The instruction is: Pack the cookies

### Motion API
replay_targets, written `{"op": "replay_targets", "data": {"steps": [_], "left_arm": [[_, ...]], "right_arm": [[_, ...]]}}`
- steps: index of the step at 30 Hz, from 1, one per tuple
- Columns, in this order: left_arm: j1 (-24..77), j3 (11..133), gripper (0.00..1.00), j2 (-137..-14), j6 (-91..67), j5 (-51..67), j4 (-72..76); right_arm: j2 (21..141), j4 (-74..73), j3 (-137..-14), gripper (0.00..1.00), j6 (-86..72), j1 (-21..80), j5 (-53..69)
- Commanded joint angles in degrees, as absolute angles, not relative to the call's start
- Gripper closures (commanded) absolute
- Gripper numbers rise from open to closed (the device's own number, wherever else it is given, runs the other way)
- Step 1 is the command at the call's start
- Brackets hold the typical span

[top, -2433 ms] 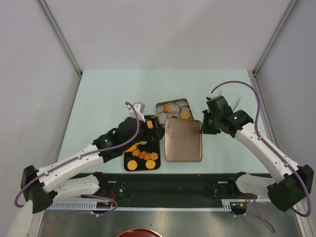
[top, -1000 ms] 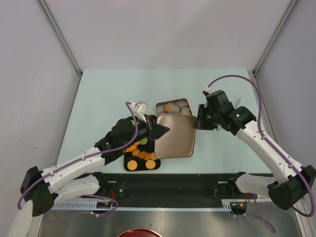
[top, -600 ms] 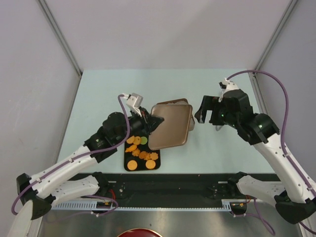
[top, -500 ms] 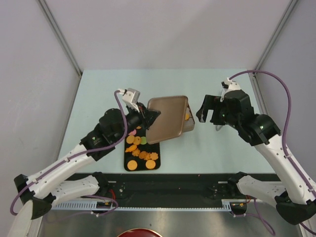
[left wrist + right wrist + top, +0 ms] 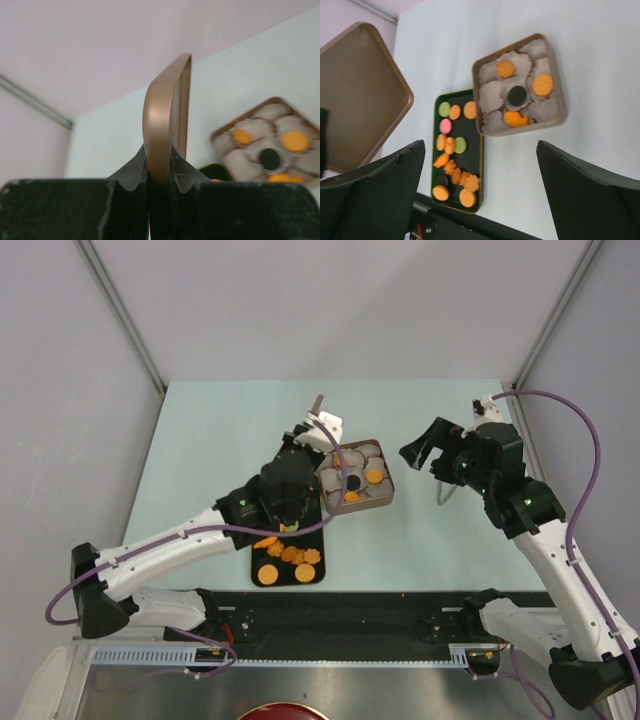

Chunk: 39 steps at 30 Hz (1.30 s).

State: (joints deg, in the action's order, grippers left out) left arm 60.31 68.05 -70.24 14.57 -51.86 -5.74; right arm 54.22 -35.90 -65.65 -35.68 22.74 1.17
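The cookies lie in two places. Several orange, green, pink and dark ones sit on a black tray (image 5: 471, 152) (image 5: 283, 575), and a few orange ones and a dark one (image 5: 517, 95) rest in white paper cups inside the brown tin (image 5: 557, 119) (image 5: 388, 480) (image 5: 220, 134). My left gripper (image 5: 159, 151) (image 5: 315, 420) is shut on the edge of the tin's brown lid (image 5: 161, 107) (image 5: 360, 95), holding it upright on edge by the tin's far-left corner. To the tin's right my right gripper (image 5: 480, 145) (image 5: 430, 443) hangs high above the table, open, with nothing between its fingers.
The tray lies against the tin's near-left side, close to the table's near edge. The left arm reaches across the tray. Pale table surface (image 5: 220, 440) lies left, behind and right of the tin.
The lid has swung from lying tilted over the tin to standing on edge in my left gripper. My right gripper let go of the lid, opened wide and drew back upward.
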Motion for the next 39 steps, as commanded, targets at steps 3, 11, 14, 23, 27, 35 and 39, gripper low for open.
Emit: {"op": "replay_targets", "data": {"steps": [3,11,14,23,27,35,39], "left_arm": [[65.4,57.2,1.0,-73.8,58.2,-69.6,35.9],[73.4,50.8,1.0,-83.0,85.1,-66.5,65.5],[76.0,49.7,1.0,-85.9,89.7,-65.8,71.3],[80.0,49.0,1.0,-92.1,99.0,-63.9,84.6],[80.2,49.2,0.99,-93.1,99.8,-63.5,86.6],[80.9,49.3,1.0,-94.3,101.2,-63.1,88.8],[81.7,49.7,1.0,-95.2,102.5,-62.9,90.3]], "right_arm": [[57.4,-26.2,-66.2,0.0,-37.2,20.0,17.1],[64.4,-17.8,-66.3,0.0,-42.8,19.1,26.9],[65.9,-15.5,-66.2,0.0,-43.1,19.1,28.6],[68.8,-8.9,-66.3,0.01,-44.5,17.3,38.2],[71.4,-7.7,-66.2,0.04,-44.7,17.6,41.7],[75.0,-4.2,-66.3,0.13,-44.8,19.2,45.5],[76.5,-2.6,-66.2,0.19,-45.4,19.5,46.3]]}}
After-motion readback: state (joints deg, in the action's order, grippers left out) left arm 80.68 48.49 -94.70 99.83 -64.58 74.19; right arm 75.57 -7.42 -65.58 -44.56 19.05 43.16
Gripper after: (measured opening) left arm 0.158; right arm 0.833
